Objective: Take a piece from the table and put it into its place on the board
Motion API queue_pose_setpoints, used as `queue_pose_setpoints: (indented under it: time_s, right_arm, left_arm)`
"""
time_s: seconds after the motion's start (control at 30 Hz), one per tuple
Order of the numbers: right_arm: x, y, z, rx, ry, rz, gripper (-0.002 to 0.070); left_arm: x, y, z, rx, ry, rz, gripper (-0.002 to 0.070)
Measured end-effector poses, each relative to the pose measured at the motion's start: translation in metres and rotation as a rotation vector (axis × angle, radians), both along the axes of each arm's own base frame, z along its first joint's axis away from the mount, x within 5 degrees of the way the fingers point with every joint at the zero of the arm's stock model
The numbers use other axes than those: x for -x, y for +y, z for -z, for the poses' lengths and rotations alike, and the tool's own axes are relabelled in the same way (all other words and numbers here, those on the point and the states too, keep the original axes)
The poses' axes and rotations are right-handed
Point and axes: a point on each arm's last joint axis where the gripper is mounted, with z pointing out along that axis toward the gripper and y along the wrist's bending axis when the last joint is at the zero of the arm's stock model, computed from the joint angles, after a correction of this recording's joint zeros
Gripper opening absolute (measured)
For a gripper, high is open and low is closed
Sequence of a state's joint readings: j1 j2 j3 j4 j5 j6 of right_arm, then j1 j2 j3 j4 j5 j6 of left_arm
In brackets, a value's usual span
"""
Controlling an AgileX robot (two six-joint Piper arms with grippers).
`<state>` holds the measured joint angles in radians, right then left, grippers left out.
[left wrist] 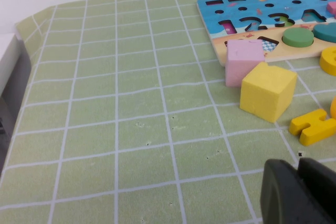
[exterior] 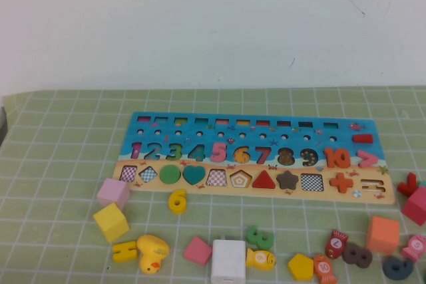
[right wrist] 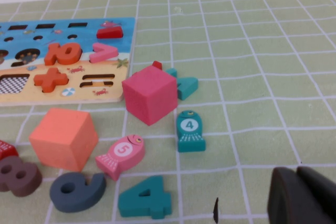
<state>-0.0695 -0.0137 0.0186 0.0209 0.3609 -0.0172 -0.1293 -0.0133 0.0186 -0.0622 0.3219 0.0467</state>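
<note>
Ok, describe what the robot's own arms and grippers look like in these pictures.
Little shows. The left gripper appears in the left wrist view as matte black, rounded, blocky fingers with a narrow seam between them. The right gripper looks the same in the right wrist view. No cables, markings or arm links show; neither arm appears from above.

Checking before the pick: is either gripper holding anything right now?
Nothing is held. The left gripper and right gripper hang empty above the table.
</note>
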Motion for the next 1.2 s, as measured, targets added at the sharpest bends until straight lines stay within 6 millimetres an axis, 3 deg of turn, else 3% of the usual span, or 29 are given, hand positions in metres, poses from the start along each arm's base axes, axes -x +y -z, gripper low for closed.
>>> queue_pose_setpoints:
  time_s: [0.83,0.97,1.2]
  right_arm:
    - [0.0,0.0,0.0,0.0,0.0,0.0,-0.0003]
    - [0.0,0.0,0.0,0.0,0.0,0.0,-0.0003]
    - [0.0,0.0,0.0,0.0,0.0,0.0,-0.0003]
  left_arm:
    - [0.0,0.0,-0.001,0.002,-0.012,-0.001,0.0027]
    - [-0.002,0.0,-0.009,0.011,-0.111,-0.007,0.0027]
    - [-0.002,0.002,-0.042,0.056,-0.467,-0.028,0.0027]
